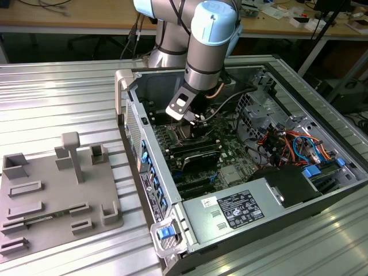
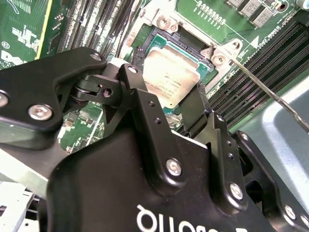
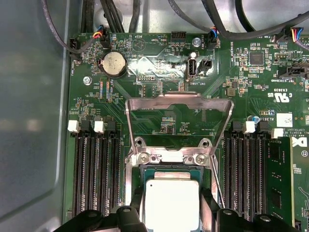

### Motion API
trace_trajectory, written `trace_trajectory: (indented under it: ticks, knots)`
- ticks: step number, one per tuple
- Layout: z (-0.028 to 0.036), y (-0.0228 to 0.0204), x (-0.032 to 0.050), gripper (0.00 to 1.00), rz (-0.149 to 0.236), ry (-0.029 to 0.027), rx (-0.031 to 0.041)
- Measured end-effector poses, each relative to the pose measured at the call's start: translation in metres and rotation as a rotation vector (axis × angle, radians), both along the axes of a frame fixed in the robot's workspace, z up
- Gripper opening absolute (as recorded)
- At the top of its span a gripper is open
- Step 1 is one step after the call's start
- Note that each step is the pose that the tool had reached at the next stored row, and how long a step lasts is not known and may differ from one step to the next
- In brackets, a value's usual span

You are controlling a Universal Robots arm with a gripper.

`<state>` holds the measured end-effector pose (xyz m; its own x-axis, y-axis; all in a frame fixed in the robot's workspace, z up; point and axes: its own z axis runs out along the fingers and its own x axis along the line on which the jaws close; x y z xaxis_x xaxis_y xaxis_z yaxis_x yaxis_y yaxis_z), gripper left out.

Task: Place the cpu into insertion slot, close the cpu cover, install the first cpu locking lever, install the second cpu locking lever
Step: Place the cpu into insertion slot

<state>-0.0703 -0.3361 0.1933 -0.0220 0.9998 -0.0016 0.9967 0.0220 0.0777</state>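
Inside the case (image 1: pixel 150 190), the claw (image 3: pixel 171 215) grips the cpu (image 3: pixel 171 198) by two opposite edges, holding it flat in or just above the slot (image 3: pixel 145 158) directly beneath, while the cover (image 3: pixel 177 98) lies swung open beyond the slot's hinge edge.

Arm (image 1: pixel 211 34) angled steeply down, wrist (image 1: pixel 202 75) upright, hand (image 1: pixel 194 121) pointing down.

Printed label (image 1: pixel 240 208) on power supply (image 1: pixel 195 229); white lettering on motherboard (image 3: pixel 164 72).
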Motion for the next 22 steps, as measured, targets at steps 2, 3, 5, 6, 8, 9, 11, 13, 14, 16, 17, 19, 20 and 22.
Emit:
trace_trajectory:
  ticks: [2,3,5,6,8,9,11,13,14,16,17,19,20,22]
  knots:
    - [-0.0008,0.0004,0.0003,0.61,0.000,-0.0014,0.0027]
    - [-0.0008,0.0004,0.0003,0.61,0.000,-0.0010,0.0023]
    - [-0.0006,0.0004,0.0002,0.67,0.000,-0.0005,0.0015]
    - [-0.0005,0.0004,0.0002,0.67,0.000,-0.0004,0.0014]
    - [0.0003,0.0004,0.0002,0.67,0.000,-0.0005,0.0015]
    - [0.0012,0.0003,0.0002,0.67,0.000,-0.0005,0.0014]
    - [0.0027,0.0003,0.0002,0.67,0.000,-0.0004,0.0013]
    - [0.0027,0.0004,0.0002,0.66,0.000,-0.0005,0.0015]
    - [0.0031,0.0002,0.0001,0.59,0.000,-0.0001,0.0003]
    - [0.0030,0.0002,0.0001,0.57,-0.001,0.0000,0.0009]
    - [0.0029,0.0003,0.0001,0.57,-0.002,-0.0002,0.0011]
    - [0.0028,0.0003,0.0002,0.57,-0.006,-0.0002,0.0012]
    - [0.0023,0.0003,0.0002,0.57,-0.013,-0.0002,0.0011]
    - [0.0019,0.0003,0.0001,0.57,-0.028,-0.0001,0.0008]
